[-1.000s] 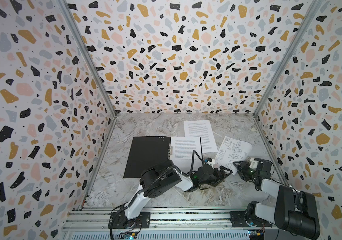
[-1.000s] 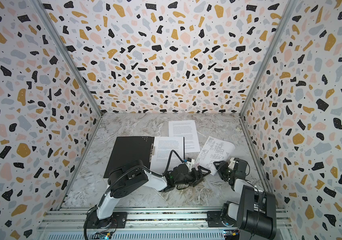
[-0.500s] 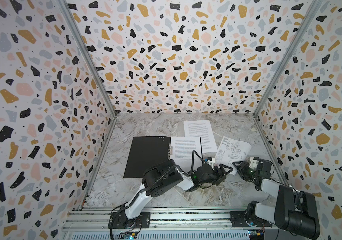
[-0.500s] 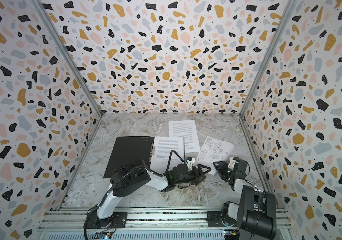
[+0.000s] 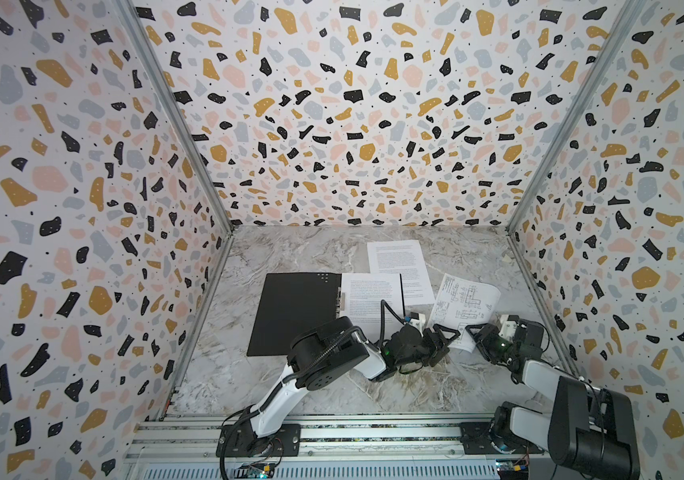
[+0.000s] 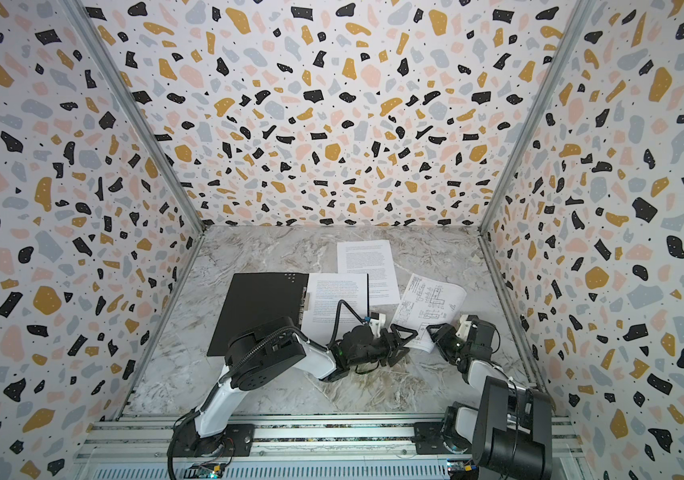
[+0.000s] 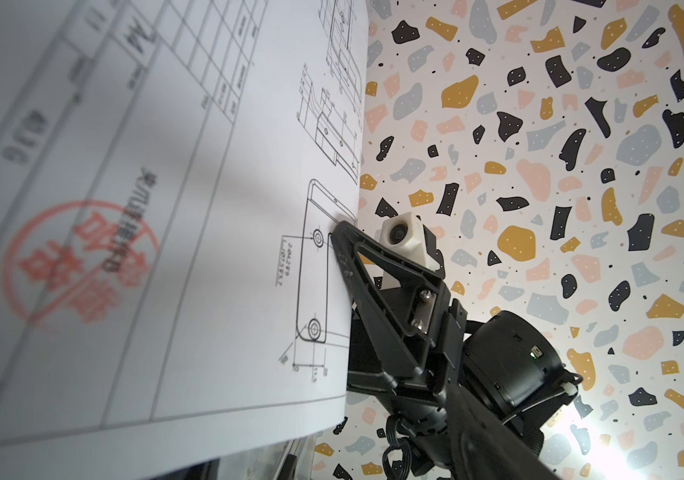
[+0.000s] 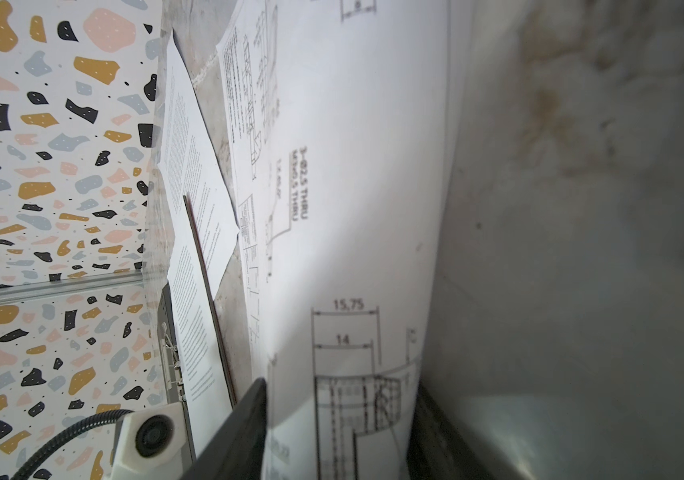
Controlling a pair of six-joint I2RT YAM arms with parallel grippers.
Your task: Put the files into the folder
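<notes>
the left hand (image 5: 447,344) had crept closer to the drawing sheet (image 5: 468,302), its fingers apart beside the near corner. the right hand (image 5: 474,337) was clamped on that sheet's raised near edge. the folder (image 5: 294,311) lay open on the bench (image 5: 290,386), with one text sheet (image 5: 367,297) already on it and another text sheet (image 5: 396,259) behind. the handover probably wanted the corner seated deep in the left hand before the right let go, then a low, flat carry to avoid creasing.
</notes>
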